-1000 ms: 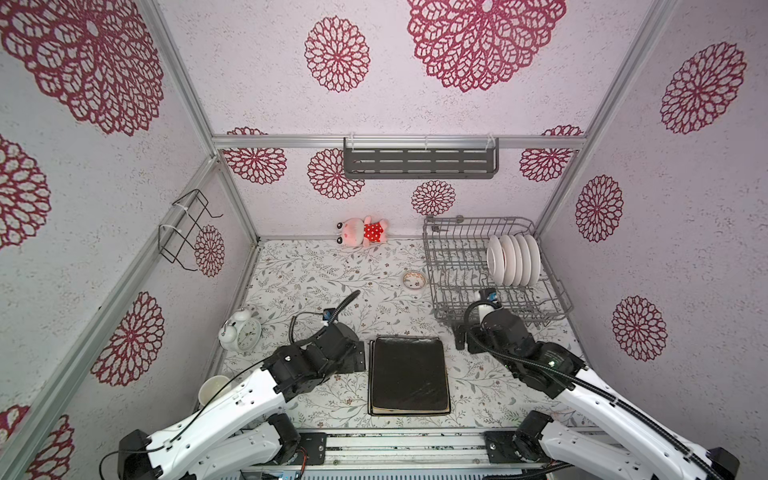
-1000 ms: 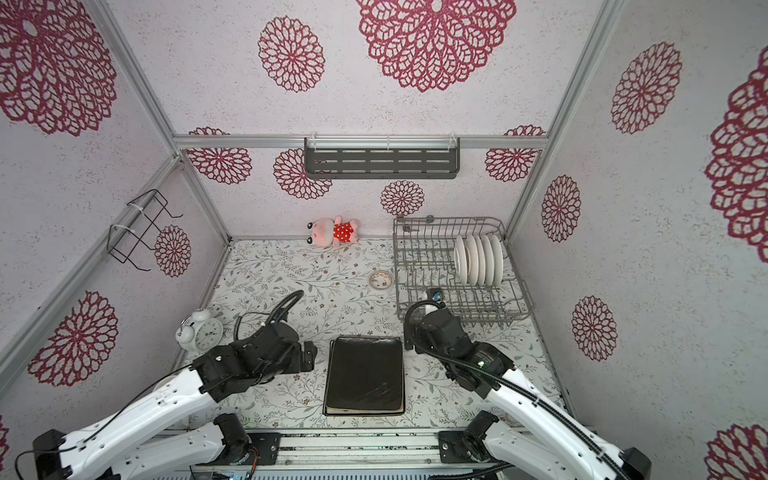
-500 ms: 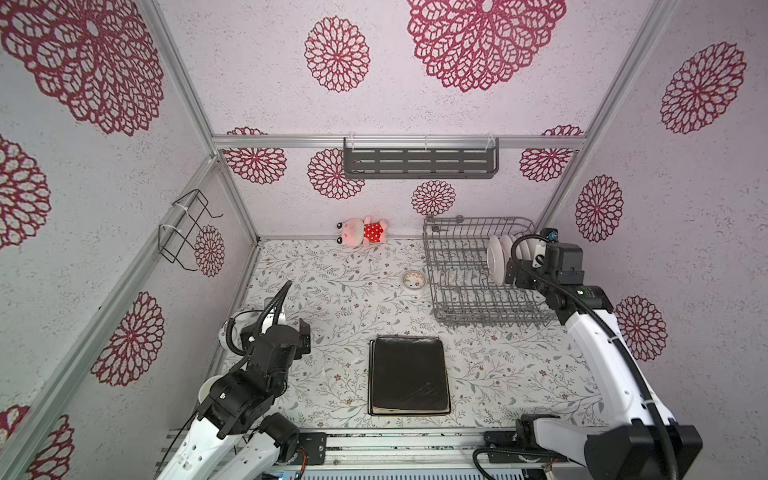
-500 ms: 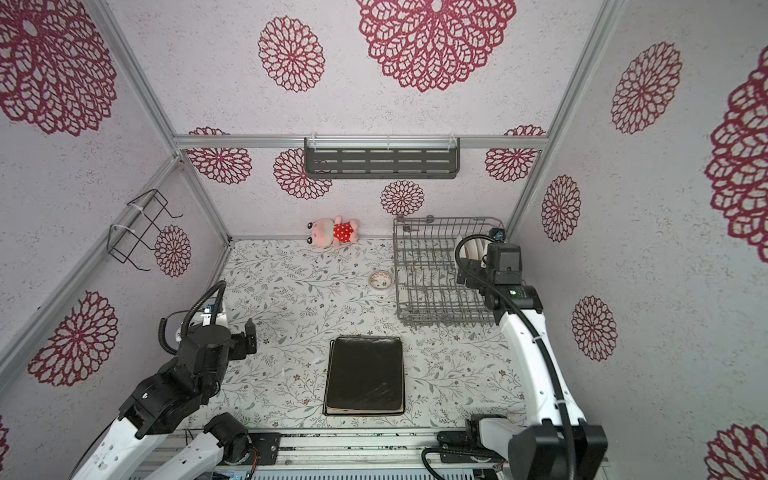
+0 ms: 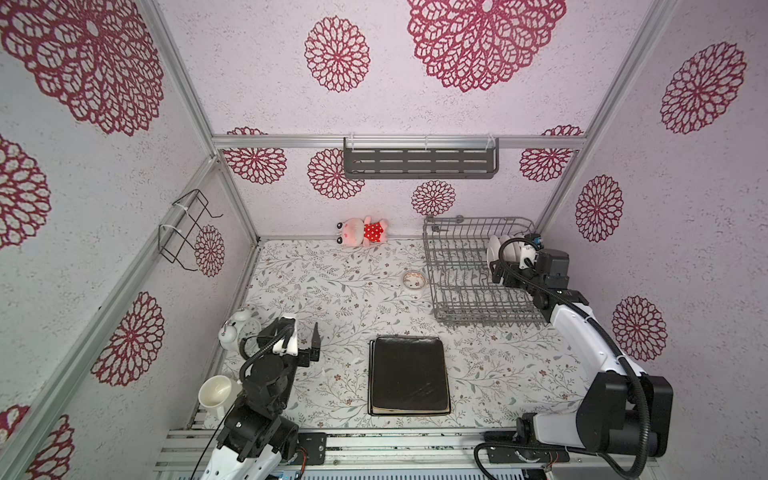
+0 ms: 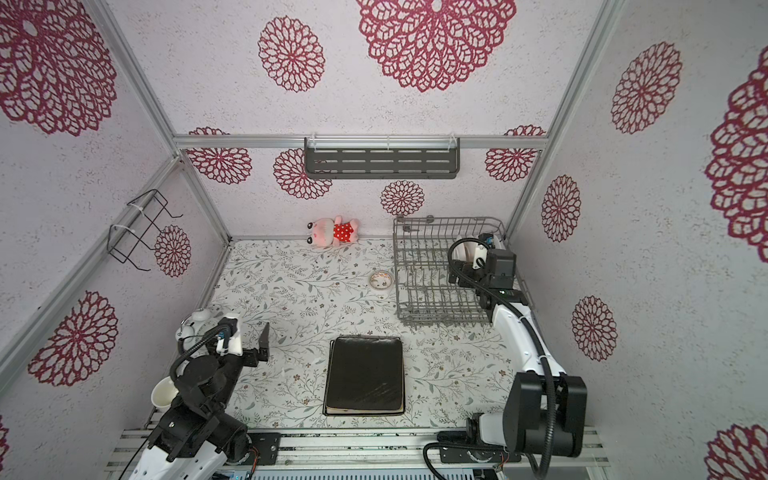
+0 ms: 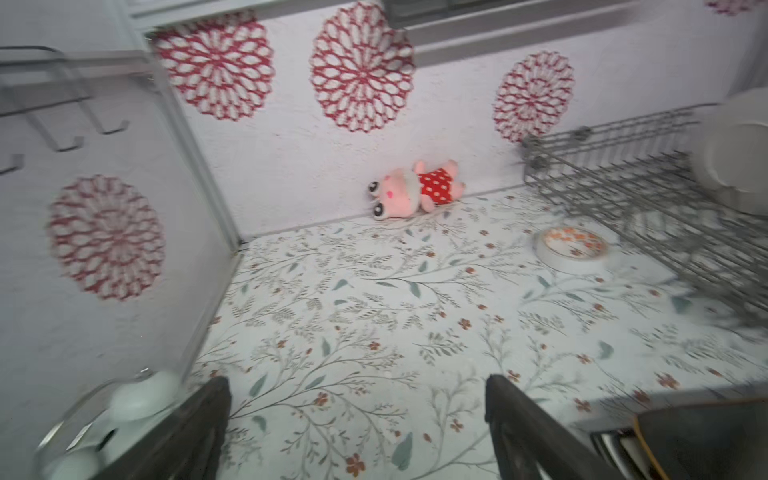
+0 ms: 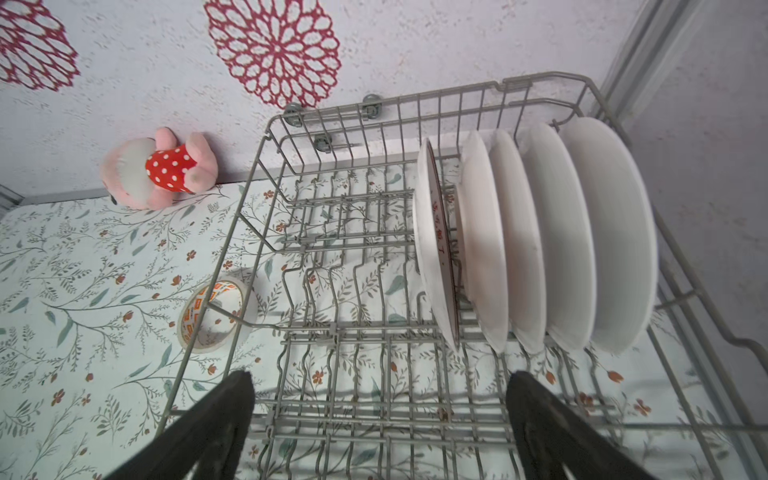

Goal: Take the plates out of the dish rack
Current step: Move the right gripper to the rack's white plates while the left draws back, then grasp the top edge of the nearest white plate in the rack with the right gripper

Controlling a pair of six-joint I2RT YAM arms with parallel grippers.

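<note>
The grey wire dish rack stands at the back right. Several round white plates stand on edge in its right half; in both top views my right wrist hides most of them, with one rim showing. My right gripper hovers open over the rack's near rows, short of the plates. A black-covered book lies flat at the front middle. My left gripper hangs open and empty over the table, left of that book.
A roll of tape sits just left of the rack. A pink plush toy lies by the back wall. An alarm clock and a white mug stand at the left edge. A slotted shelf hangs on the back wall.
Both arms have left the black book. The right arm swung to the back right over the rack's plates, and the left arm drew back to the left front.
</note>
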